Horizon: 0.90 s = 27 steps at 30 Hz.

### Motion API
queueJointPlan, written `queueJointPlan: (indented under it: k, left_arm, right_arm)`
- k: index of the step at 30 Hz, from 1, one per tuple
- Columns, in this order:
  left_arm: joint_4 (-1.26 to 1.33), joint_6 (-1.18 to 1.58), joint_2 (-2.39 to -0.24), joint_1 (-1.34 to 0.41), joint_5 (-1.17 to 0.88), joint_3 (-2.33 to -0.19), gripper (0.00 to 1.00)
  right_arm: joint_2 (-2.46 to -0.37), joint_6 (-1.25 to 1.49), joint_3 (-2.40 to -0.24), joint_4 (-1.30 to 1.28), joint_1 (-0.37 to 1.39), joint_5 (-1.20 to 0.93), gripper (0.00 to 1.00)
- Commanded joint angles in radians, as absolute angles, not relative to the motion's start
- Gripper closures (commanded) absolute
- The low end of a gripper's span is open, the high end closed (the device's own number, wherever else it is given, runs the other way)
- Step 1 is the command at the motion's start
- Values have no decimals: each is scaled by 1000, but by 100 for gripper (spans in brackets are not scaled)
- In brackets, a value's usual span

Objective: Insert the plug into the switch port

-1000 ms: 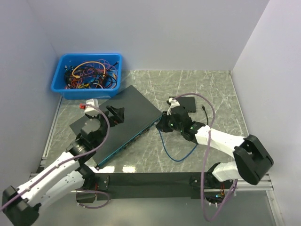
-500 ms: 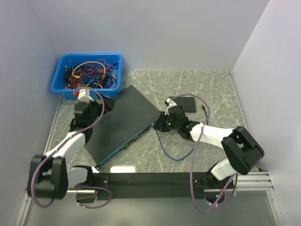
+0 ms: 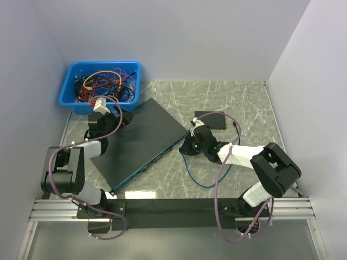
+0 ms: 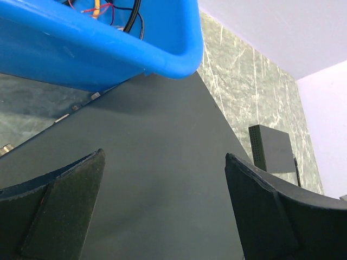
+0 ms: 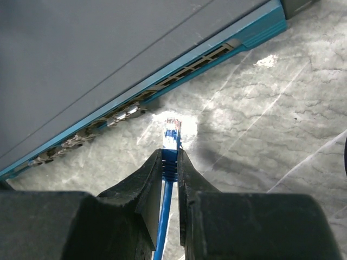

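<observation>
Blue plug (image 5: 172, 130) pinched in the right fingers (image 5: 142, 184), centre frame, just short of the switch (image 5: 97, 49); advance it square to one port (image 5: 133, 107). Left fingers (image 4: 54, 211) spread wide, empty.

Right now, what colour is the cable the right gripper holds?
Blue cable, pinched in the right gripper; right wrist view shows it best.

The marbled table (image 3: 246, 100) carries a switch (image 3: 142, 140) at centre, a blue bin (image 3: 81, 104) (wire-filled) upper left, and a black box (image 3: 212, 118) and blue cable (image 3: 207, 186) right of centre.
</observation>
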<state>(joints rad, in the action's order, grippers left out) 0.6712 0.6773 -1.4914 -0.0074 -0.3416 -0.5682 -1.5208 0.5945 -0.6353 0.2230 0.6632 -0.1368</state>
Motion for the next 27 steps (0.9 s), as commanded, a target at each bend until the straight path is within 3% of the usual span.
queueJointPlan:
  k: [1,10,27]
  left_arm:
    - [795,696,-1525,20,-391,-594,3]
    - [868,709,-1565,29,-399,-572,4]
    - [937,742,-1651,46,-437,-571,7]
  right_arm:
    - [-1545,606,-661,277,666,-100,100]
    - [-1572,641,-621,477,672,-103,100]
    - [-1646,601,-704,451,712,24,100]
